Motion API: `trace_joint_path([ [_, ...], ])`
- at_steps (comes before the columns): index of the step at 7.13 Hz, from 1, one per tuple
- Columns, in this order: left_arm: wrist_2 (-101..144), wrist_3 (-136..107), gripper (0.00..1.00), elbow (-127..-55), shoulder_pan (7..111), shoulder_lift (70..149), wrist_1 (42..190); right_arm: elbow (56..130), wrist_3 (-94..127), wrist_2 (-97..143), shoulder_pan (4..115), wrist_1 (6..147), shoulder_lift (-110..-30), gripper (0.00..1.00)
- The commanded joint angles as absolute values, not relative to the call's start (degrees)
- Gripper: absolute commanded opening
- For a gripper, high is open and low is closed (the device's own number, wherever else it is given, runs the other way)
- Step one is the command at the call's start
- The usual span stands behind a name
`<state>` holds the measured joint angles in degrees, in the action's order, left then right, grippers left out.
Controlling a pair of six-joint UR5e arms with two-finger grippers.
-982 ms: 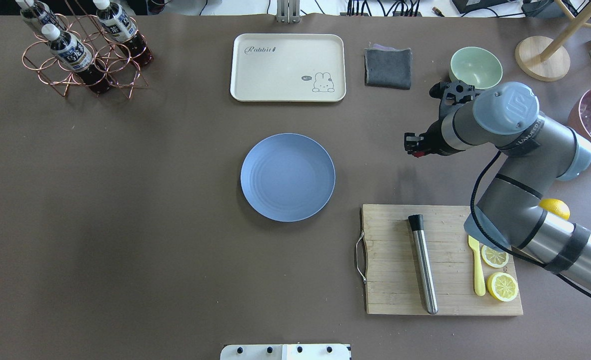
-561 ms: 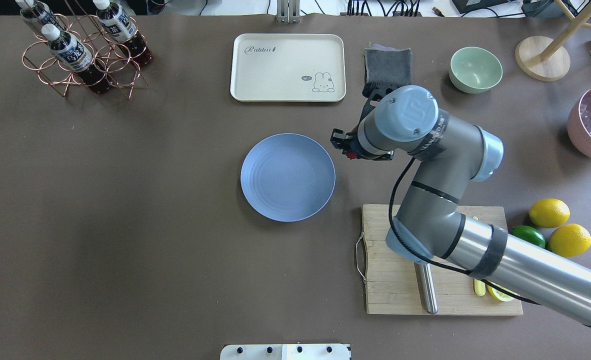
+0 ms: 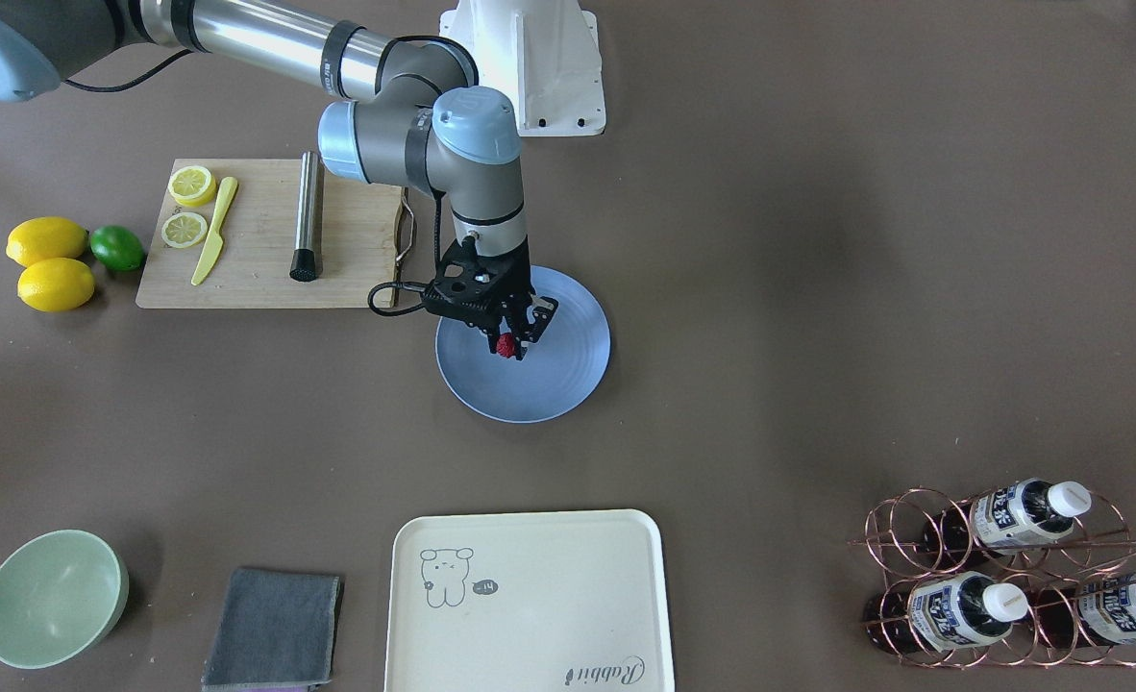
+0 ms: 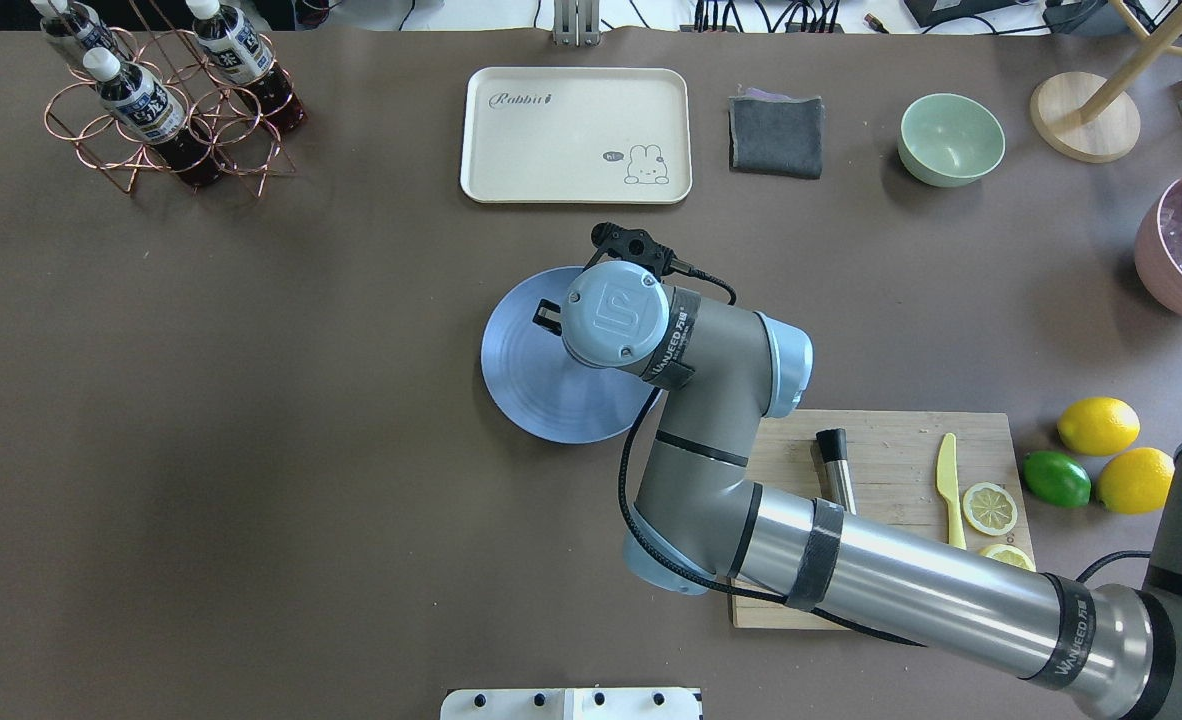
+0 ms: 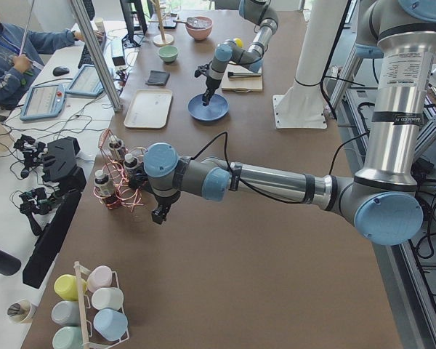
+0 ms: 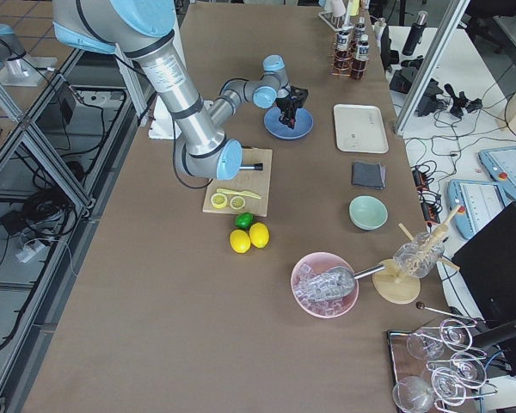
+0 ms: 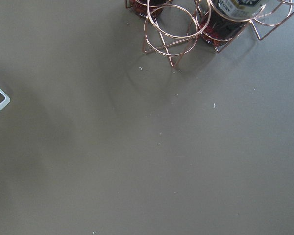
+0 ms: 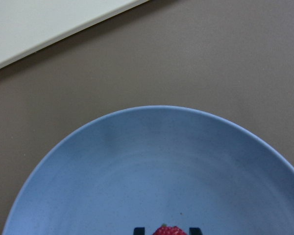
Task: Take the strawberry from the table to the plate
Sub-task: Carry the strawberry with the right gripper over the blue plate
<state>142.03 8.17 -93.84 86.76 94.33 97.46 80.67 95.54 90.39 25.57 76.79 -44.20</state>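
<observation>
Nearest me lies a cream, rectangular plastic tray with a bunny drawing (image 3: 530, 596). It has no part in this job. A bit further in sits the round, shallow, light-blue plate (image 3: 568, 370) on the wide brown-grey tabletop (image 3: 818, 288). The right arm leans over it, and the right jaws point straight down at the plate. They are pinching the tiny, dark-red, bumpy strawberry (image 3: 506, 345) between their tips. The berry hangs over the inside of the plate, on the side toward the wooden cutting board (image 3: 251, 269). I cannot tell if it touches the plate.

So I think the step in hand is putting the berry down. Next, the jaws should go low and spread gently, so the berry lands softly and does not roll off. Then they should lift straight up.

Off to one side, past the copper wire bottle rack (image 5: 115, 174), the left jaws hang over bare tabletop. I cannot tell if they are spread or pressed together.
</observation>
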Motion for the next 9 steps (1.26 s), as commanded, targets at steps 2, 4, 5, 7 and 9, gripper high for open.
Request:
trace_joint_path([
  [2,142.12,8.17,0.98,-93.96,86.75,94.31,97.47,79.89,96.06,89.56,23.21,76.64,-43.68,0.0],
  [4,142.03,8.17,0.98,-93.96,86.75,94.31,97.47,79.89,95.37,89.65,23.81,76.73,-43.77,0.0],
  [5,142.03,8.17,0.98,-93.96,86.75,94.31,97.47,79.89,95.36,89.74,24.51,76.64,-43.68,0.36],
  [7,142.73,8.17,0.98,-93.78,86.75,94.31,97.47,80.33,93.7,89.82,24.61,76.9,-43.68,1.0],
  [9,146.85,8.17,0.98,-93.6,86.75,93.52,97.56,81.73,93.6,91.39,26.44,77.34,-43.77,1.0],
])
